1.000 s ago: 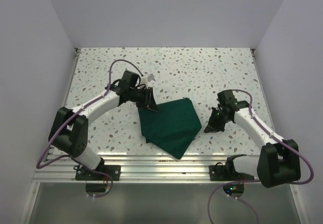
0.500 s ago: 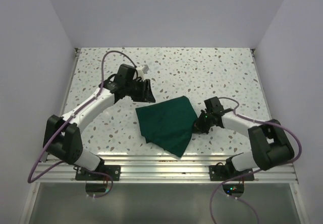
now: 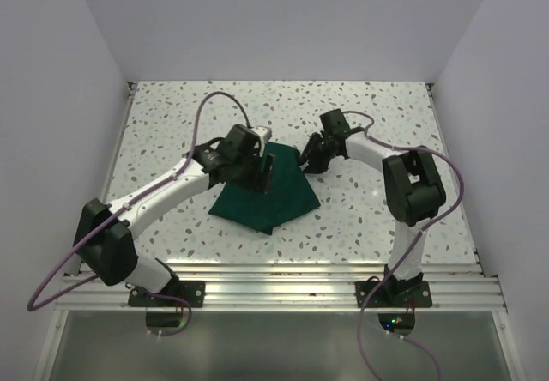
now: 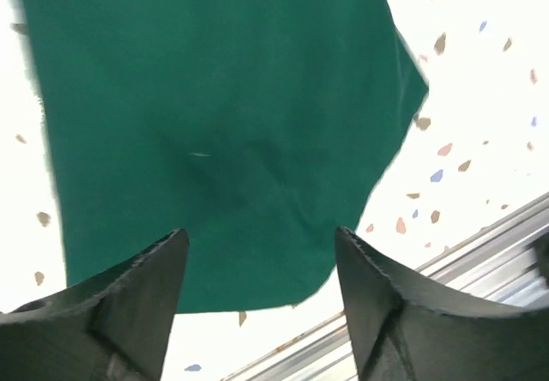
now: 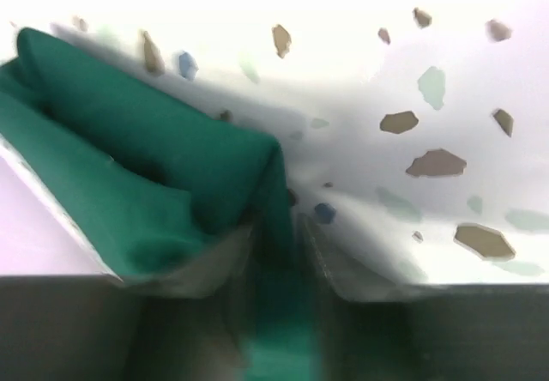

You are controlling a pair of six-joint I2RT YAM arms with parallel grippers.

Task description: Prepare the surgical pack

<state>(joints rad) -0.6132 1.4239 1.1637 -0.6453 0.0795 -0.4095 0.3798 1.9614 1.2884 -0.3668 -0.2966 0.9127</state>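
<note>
The surgical pack is a dark green cloth (image 3: 273,202), folded into a small bundle in the middle of the speckled table. My left gripper (image 3: 263,175) hovers over the bundle's upper left part. In the left wrist view the left gripper (image 4: 259,233) stands open, and the flat cloth (image 4: 214,98) lies below with nothing between the fingers. My right gripper (image 3: 306,160) is at the bundle's upper right edge. In the right wrist view the right gripper (image 5: 283,226) has its fingers close together on a raised fold of the cloth (image 5: 129,141). No instruments or gauze show.
An aluminium rail (image 3: 274,274) runs along the table's near edge and also shows as a rail (image 4: 480,244) in the left wrist view. White walls close in the table on the left, back and right. Bare speckled tabletop (image 3: 369,106) lies behind the arms.
My right gripper has carried the cloth's right corner up and to the left, folding the cloth smaller. My left gripper has opened and barely moved above the cloth.
</note>
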